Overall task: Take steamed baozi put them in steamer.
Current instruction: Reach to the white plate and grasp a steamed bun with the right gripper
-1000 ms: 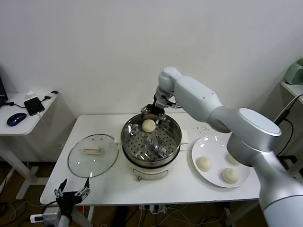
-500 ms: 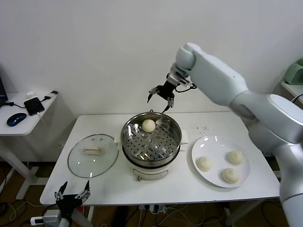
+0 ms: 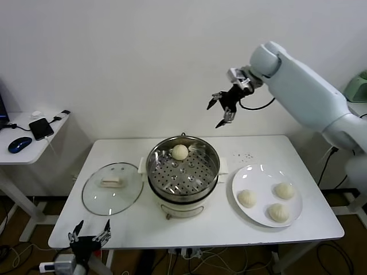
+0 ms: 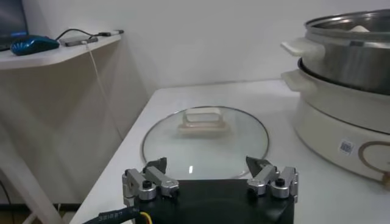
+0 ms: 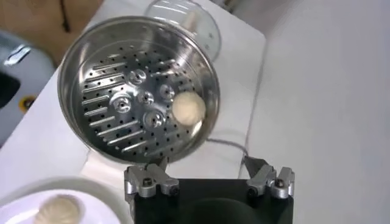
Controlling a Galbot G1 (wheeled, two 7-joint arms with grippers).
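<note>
So over on the far left there's a small side desk (image 3: 26, 129) against the plain white wall (image 3: 126, 51), with a blue mouse (image 3: 20, 144) and a black phone (image 3: 41, 128) on a cable. Next to it is the white table (image 3: 132, 223) where everything happens.

Left gripper (image 3: 89, 234) is parked low at the table's front-left corner, fingers spread wide, nothing in it. Just past it on the table lies the glass lid (image 3: 112, 188), flat, cream handle up.

Middle of the table: the steamer (image 3: 183, 171), shiny perforated basket on its cream pot base. One baozi in the steamer (image 3: 180, 152) sits on the perforated floor toward the back rim, touching nothing else.

Right gripper (image 3: 223, 105) is up in the air above and behind the steamer's right side, well clear of the rim, jaws wide open and empty. From its wrist camera you look down into the basket with that bun (image 5: 188, 107) near the wall side.

Far right: white plate (image 3: 252, 175) with three baozi on the plate (image 3: 275, 200), apart from each other, well below and to the right of the right gripper.
</note>
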